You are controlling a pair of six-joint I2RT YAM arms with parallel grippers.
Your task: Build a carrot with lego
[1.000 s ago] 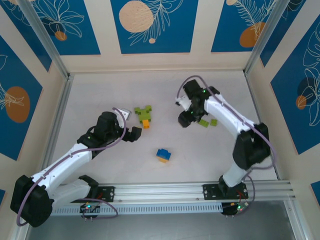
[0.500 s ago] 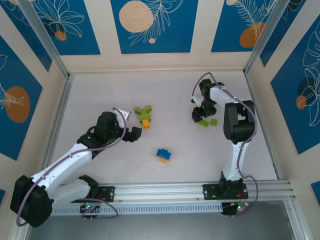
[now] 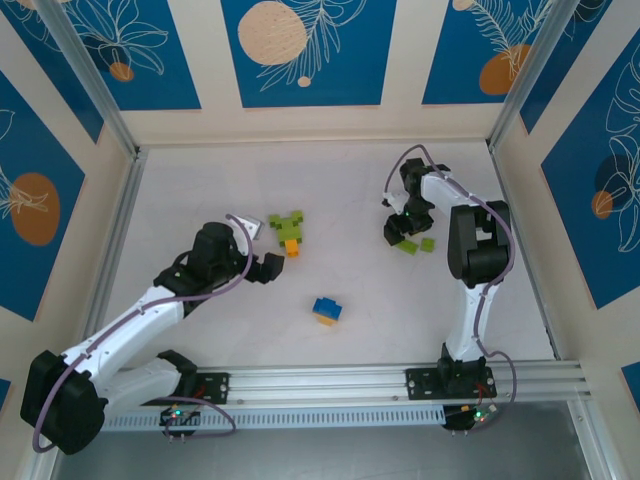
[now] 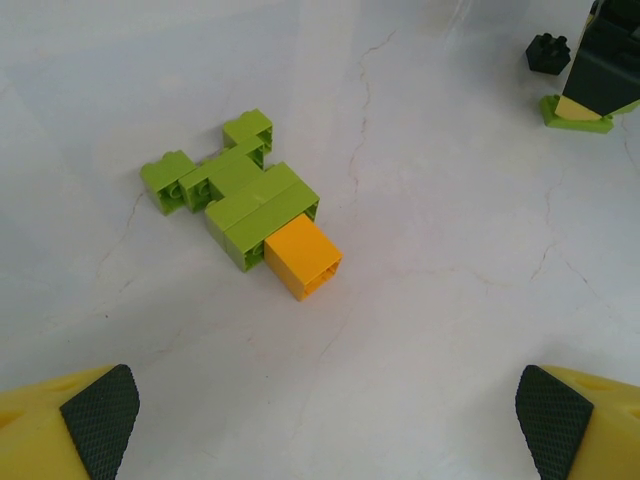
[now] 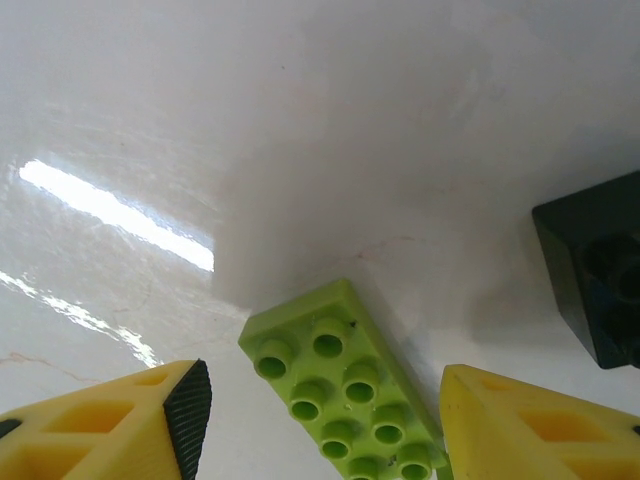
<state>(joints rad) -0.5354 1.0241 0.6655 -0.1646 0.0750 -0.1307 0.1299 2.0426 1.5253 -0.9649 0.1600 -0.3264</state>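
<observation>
Top external view: nearest the bases, a blue-and-orange brick pair (image 3: 326, 310) sits on the counter (image 3: 200, 190). Beyond it the left arm stretches low, and the left claw (image 3: 258, 250) is spread wide, facing the green-and-orange cluster (image 3: 288, 232). Farther right, the other arm folds steeply down, with the right claw (image 3: 397, 232) spread astride a lime brick (image 5: 345, 400). Its wrist view adds the studs and a black brick (image 5: 595, 290), cut off at the edge.

lime-green cluster (image 4: 240, 195) with orange brick (image 4: 302, 260) attached; blue brick (image 3: 327, 306), lime plate (image 5: 345, 400), black brick (image 5: 600, 280) apart.
</observation>
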